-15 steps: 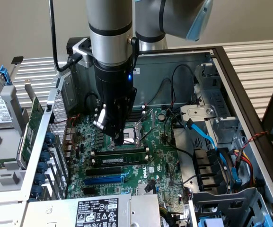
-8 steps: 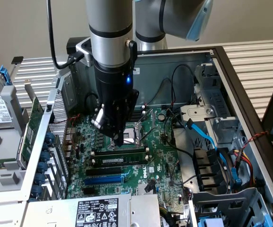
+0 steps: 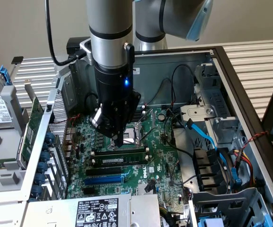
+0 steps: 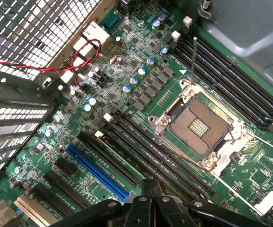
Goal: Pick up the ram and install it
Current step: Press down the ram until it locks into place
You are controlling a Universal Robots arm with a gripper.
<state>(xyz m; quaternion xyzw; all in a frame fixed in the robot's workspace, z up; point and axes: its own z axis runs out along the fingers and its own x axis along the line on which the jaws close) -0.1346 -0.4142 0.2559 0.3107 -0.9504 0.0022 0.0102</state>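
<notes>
1. The gripper [image 3: 118, 140] hangs low inside the open computer case [image 3: 231, 85], its tip just above the ram [image 3: 119, 152], which lies lengthwise in a memory slot on the motherboard [image 3: 162, 165]
2. I cannot tell whether the jaws are apart or together
3. Risk, as I judge it: pressing while the stick sits crooked could bend it or leave one end unlatched
4. The empty CPU socket [image 4: 200, 124] lies just beside the slots; a stray tip could damage its exposed contacts
5. Black cables [image 3: 179, 75] and a blue cable [image 3: 207, 137] crowd the exterior view's right; an upright green card [image 3: 32, 130] stands at its left
</notes>
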